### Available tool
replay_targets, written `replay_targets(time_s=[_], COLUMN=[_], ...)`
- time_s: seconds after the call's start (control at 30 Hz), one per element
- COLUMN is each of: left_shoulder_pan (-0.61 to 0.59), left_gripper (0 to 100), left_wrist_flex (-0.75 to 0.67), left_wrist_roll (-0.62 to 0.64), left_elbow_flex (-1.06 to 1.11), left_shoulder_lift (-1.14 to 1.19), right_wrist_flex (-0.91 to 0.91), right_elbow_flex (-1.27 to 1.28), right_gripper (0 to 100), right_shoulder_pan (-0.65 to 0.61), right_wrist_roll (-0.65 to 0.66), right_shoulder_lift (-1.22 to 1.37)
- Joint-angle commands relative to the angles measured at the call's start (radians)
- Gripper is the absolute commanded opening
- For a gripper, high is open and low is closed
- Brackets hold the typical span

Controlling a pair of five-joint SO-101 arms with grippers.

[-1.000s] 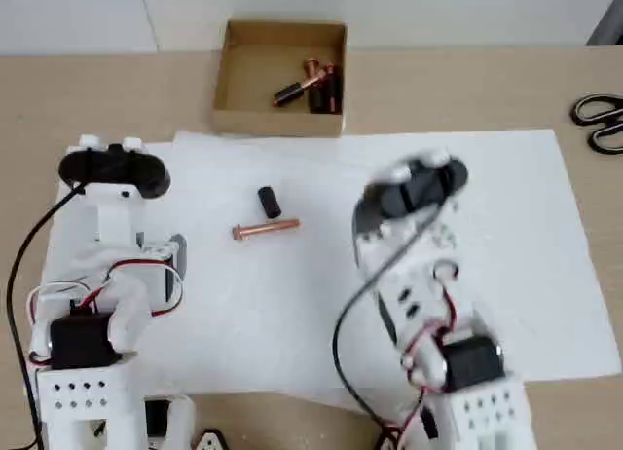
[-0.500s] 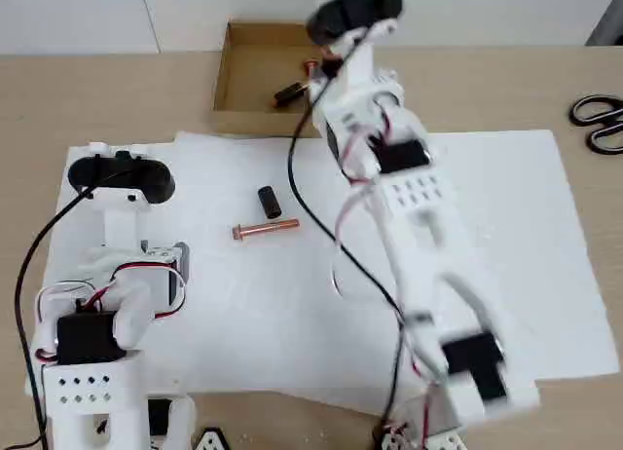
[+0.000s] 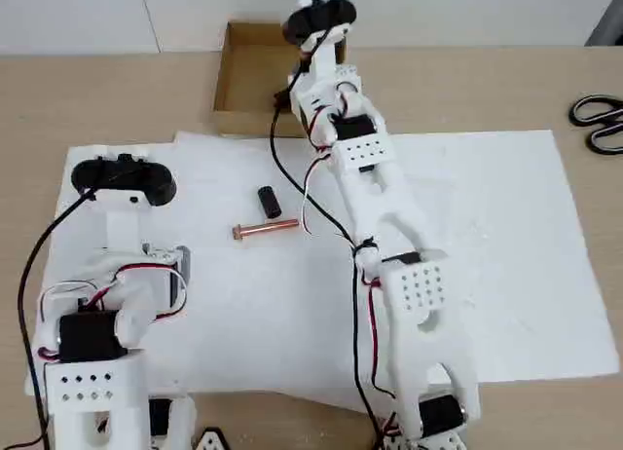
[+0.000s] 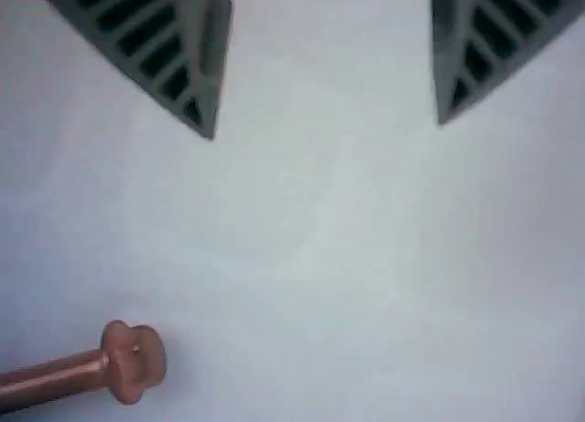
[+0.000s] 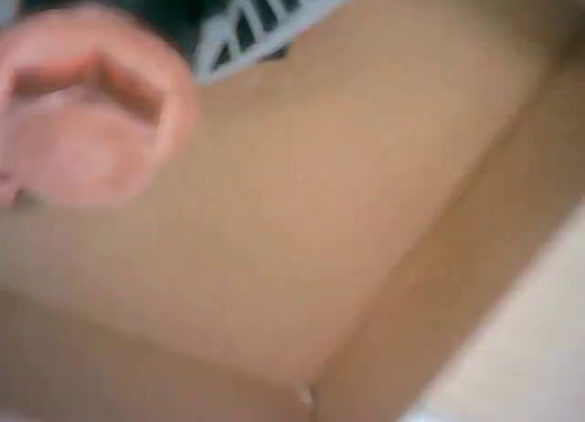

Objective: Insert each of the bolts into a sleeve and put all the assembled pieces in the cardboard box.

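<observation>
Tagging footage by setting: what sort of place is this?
Probably a robotics workbench: white plastic left arm and right arm on a light wooden table, white paper work mat, black-handled scissors.

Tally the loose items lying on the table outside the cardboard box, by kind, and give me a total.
Copper bolt: 1
Black sleeve: 1
Scissors: 1
Total: 3
</observation>
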Motion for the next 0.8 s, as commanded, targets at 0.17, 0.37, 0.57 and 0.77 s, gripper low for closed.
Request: replay_targets(time_s=[0.17, 0.37, 0.57, 0.77], left_shoulder_pan=[-0.003, -0.003, -0.003, -0.003], left_gripper=[15, 15, 15, 15], left_wrist_flex=[-0.006, -0.008, -0.008, -0.008], left_wrist_roll=[-0.002, -0.002, -0.002, 0.000], left_elbow_flex=[-0.005, -0.005, -0.005, -0.005], left_shoulder_lift=[-0.009, -0.008, -0.008, -0.012], right_wrist_flex=[-0.025, -0.027, -0.025, -0.024], right_elbow_flex=[-0.264, -0.311, -0.315, -0.353], right_gripper=[0.9, 6.9, 13.6, 13.6], right_shoulder_pan=[0.002, 0.002, 0.002, 0.005], right_wrist_roll=[0.012, 0.012, 0.012, 0.014], right_shoulder_lift=[0.151, 0.206, 0.217, 0.209])
